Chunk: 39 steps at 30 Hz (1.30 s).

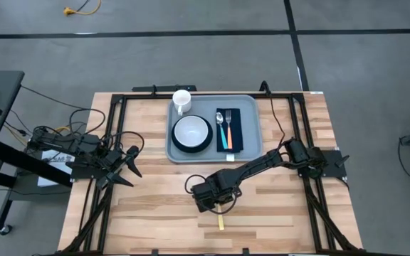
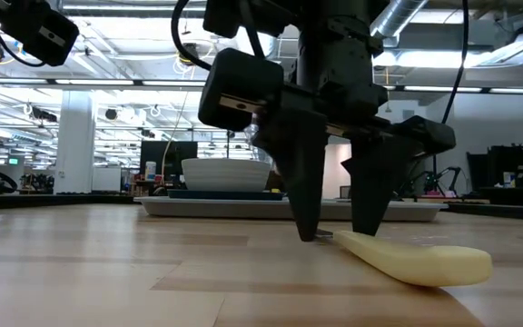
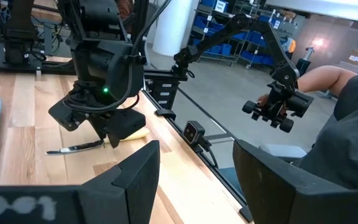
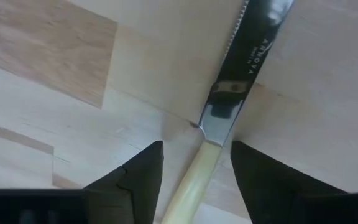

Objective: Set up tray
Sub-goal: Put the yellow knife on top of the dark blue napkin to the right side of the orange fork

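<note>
The grey-blue tray lies at the table's far middle. It carries a white bowl on a dark plate, a white mug and a dark napkin with a fork and a spoon. A knife with a pale yellow handle lies flat on the wood near the tray. My right gripper stands over it, pointing down and open. Its fingers straddle the knife where handle meets blade, with gaps on both sides. In the low view its fingertips reach down to the table. My left gripper waits open at the table's left.
Bare wood lies around the knife on the table's near half. The tray's rim stands just beyond my right gripper. Black frame rails run along the table's left and right edges. A person's arm shows beyond the table in the left wrist view.
</note>
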{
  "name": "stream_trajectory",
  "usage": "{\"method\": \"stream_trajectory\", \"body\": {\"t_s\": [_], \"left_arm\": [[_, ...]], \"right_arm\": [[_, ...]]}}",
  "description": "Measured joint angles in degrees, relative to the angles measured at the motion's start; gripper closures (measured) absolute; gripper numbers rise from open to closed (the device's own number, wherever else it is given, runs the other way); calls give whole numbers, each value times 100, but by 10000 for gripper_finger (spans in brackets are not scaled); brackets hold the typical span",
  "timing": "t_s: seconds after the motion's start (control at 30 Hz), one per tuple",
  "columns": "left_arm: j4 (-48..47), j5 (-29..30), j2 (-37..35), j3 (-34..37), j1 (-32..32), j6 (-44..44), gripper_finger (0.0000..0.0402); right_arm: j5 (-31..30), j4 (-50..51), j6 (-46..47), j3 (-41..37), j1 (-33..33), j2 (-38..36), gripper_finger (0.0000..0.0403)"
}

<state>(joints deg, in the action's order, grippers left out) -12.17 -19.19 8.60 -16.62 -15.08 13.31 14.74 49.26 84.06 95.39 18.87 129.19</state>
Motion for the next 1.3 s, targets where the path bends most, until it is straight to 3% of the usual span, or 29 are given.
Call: {"method": "stream_trajectory", "body": {"t_s": [0.8,1.3], "left_arm": [[-1,5,0,0,1,-1,209],[-6,7,0,0,-1,-1,209]], "right_arm": [[-26,172,79,-15,0,0,380],[9,152,206,-14,0,-48,388]]}}
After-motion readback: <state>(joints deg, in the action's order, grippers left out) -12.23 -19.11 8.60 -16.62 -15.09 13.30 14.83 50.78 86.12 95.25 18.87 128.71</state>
